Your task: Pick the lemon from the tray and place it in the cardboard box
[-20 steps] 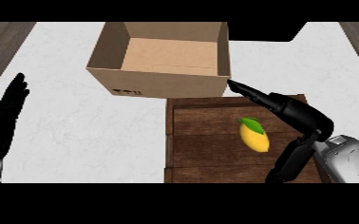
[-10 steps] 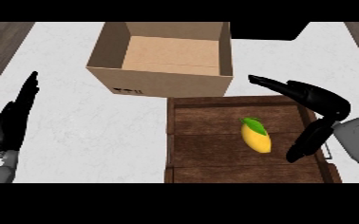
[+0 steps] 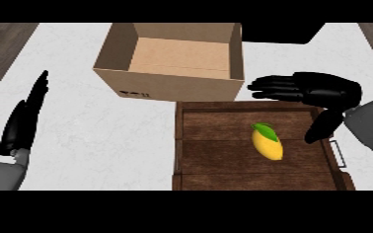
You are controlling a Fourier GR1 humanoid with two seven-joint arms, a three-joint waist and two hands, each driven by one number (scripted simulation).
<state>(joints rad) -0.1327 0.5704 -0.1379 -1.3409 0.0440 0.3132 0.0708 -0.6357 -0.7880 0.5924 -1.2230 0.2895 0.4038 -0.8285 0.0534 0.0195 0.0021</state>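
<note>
A cardboard box is set on the worktop, toward the far side and near the middle of the view, with its opening turned upward. Directly in front of the box, and shifted to the right, a tray is placed; its far edge is found just beside the box's near wall. A lemon is laid in the tray, right of the tray's centre and apart from its walls. The right robot hand is held above the tray's far right corner, right of the box and behind the lemon. The left robot hand is seen at the left edge, well apart from box and tray.
</note>
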